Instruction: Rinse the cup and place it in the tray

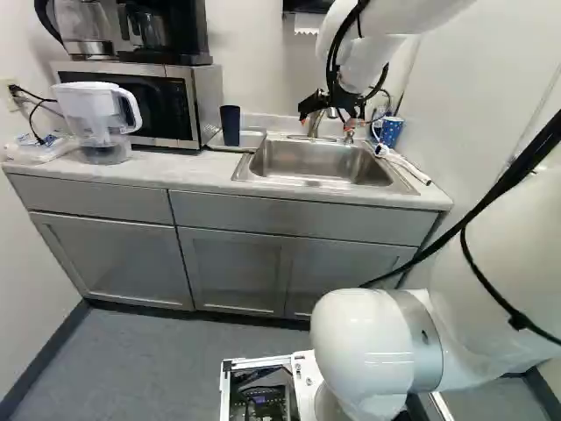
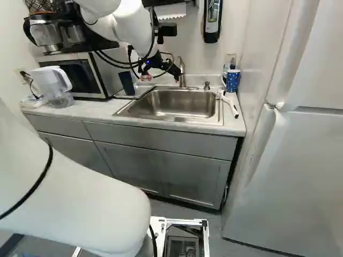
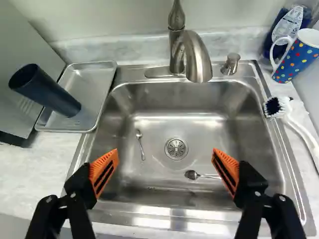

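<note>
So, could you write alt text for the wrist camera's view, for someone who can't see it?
An open gripper hangs over a steel sink with two spoons inside, faucet beyond. On one side, a dark cup stands in a metal tray; on the other are a dotted mug and a brush.

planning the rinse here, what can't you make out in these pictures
Inside of the dark cup: wrist view, too dark to tell wet or dry.
Tray right under the dark cup: wrist view, hidden by it.
Inner bottom of the spotted mug: every view, hidden by its wall.
Bottle label: wrist view, too blurred.
</note>
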### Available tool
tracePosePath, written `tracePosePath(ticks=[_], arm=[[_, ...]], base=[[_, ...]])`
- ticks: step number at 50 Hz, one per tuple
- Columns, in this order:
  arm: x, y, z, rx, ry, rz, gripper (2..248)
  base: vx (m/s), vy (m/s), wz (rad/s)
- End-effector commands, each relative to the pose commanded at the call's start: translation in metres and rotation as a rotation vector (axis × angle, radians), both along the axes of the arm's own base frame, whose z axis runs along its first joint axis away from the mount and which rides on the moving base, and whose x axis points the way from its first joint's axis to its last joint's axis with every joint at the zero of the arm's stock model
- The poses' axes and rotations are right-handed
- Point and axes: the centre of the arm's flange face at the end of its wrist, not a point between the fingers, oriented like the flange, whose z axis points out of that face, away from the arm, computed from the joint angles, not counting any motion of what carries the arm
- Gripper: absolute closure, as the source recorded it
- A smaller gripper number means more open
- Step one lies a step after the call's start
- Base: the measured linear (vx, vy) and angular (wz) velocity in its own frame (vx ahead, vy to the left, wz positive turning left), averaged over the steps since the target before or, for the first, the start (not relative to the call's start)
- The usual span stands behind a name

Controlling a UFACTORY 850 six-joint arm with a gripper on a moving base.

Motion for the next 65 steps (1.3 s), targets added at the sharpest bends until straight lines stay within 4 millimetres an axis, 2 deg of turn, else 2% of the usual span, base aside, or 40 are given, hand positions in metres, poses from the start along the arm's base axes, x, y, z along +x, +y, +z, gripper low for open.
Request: tracePosePath(ticks=[65], arm=[[0.0000,0.0000,0.0000,0.000,0.000,0.000,3]], base=[[-0.116,-0.004,0.001]])
